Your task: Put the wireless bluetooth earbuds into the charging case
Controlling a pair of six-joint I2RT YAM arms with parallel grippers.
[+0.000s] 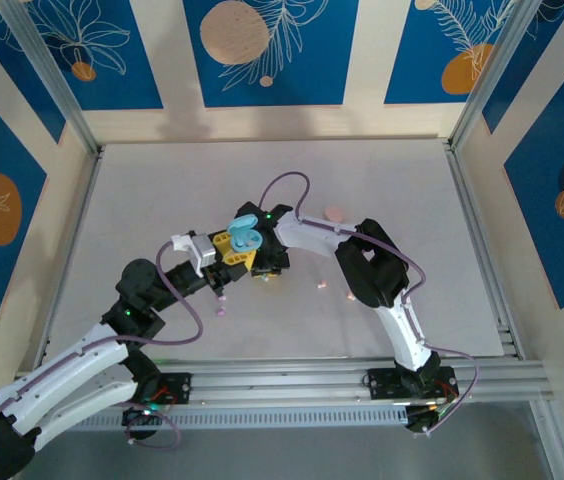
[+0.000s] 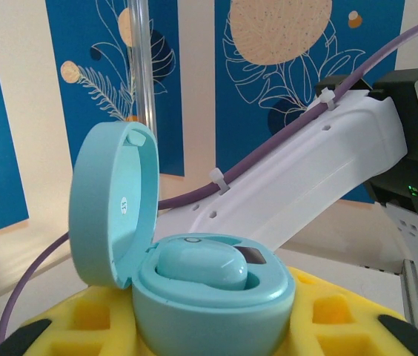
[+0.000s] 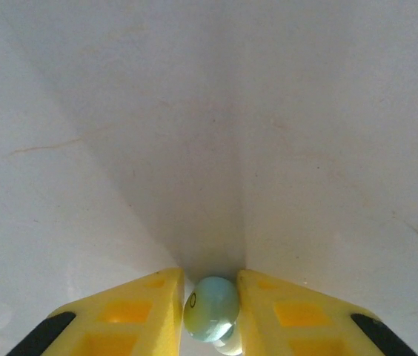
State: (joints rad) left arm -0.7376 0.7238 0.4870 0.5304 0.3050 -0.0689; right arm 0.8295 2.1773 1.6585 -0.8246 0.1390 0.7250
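**Both arms meet mid-table, only the left gripper full**

Left arm (image 1: 82, 360) comes in from the near-left corner with its forearm angled toward the middle. The left gripper (image 1: 234, 247) points out sideways rather than down, yellow fingers (image 2: 53, 326) clamped around the open light blue case (image 2: 194, 282). Right arm (image 1: 394, 310) rises from its base, folds hard at the elbow and reaches left. The right gripper (image 3: 213, 311) points straight down, jaws part open around a light blue earbud (image 3: 210, 304).
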